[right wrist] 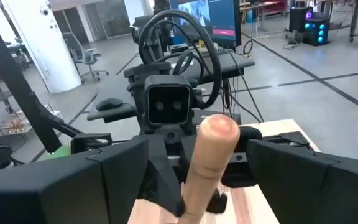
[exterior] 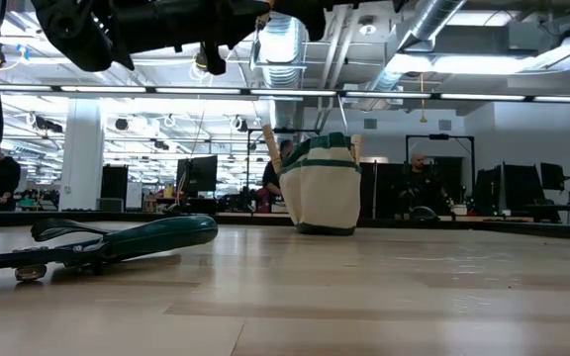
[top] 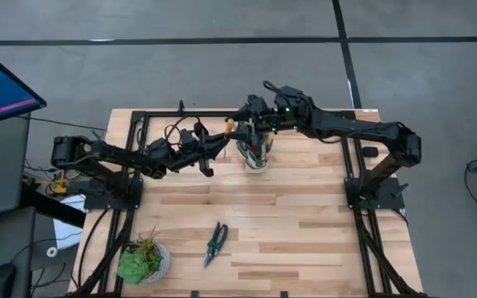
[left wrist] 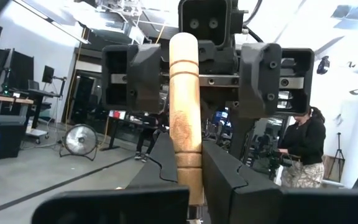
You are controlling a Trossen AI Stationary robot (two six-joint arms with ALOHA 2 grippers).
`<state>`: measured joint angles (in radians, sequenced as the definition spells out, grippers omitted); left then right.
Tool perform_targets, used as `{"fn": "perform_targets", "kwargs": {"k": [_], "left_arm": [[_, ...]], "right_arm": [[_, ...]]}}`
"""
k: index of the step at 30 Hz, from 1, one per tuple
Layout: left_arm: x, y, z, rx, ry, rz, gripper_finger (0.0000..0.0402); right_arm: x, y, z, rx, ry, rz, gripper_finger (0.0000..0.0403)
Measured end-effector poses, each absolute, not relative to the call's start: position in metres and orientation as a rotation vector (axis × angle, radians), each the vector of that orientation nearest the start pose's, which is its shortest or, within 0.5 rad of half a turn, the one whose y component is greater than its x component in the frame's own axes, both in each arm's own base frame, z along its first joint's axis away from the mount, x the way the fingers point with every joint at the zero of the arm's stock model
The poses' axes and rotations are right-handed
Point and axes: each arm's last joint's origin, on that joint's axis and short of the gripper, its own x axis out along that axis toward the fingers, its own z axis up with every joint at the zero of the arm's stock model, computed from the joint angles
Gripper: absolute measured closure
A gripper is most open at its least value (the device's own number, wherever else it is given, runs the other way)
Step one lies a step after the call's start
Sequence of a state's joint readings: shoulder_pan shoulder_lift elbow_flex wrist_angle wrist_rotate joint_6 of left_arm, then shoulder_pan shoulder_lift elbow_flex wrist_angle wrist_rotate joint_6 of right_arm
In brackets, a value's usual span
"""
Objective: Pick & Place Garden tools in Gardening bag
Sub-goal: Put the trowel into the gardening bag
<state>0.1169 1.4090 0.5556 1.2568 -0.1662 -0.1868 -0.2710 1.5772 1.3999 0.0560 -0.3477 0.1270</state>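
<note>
The left gripper is clenched on the thin metal shaft just below the light wooden handle of a garden tool, held in the air just beside the gardening bag; in the left wrist view its fingers press against the shaft from both sides. The right gripper hangs over the bag facing the left one, its jaws spread wide on either side of the same handle's rounded end without touching it. The cream bag with dark green trim stands upright near the table's far edge, about midway along it, with wooden handles sticking up from it. Pruning shears lie flat near the near edge of the table, left of centre. A potted plant sits at the near left corner
</note>
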Motion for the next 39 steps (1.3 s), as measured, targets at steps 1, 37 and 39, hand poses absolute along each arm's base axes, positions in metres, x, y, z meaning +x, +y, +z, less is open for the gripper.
{"fn": "perform_targets", "kwargs": {"k": [1,37,39], "left_arm": [[0.27,0.037,0.257,-0.19,-0.429,0.242,0.0396],[0.273,0.04,0.248,-0.304,-0.339,0.204,0.0367],[0.274,0.043,0.245,-0.345,-0.312,0.197,0.0349]], "right_arm": [[0.358,-0.089,0.373,0.16,0.118,0.069,0.0138],[0.356,-0.087,0.365,0.144,0.199,0.115,0.0342],[0.355,-0.087,0.363,0.143,0.222,0.113,0.0342]]}}
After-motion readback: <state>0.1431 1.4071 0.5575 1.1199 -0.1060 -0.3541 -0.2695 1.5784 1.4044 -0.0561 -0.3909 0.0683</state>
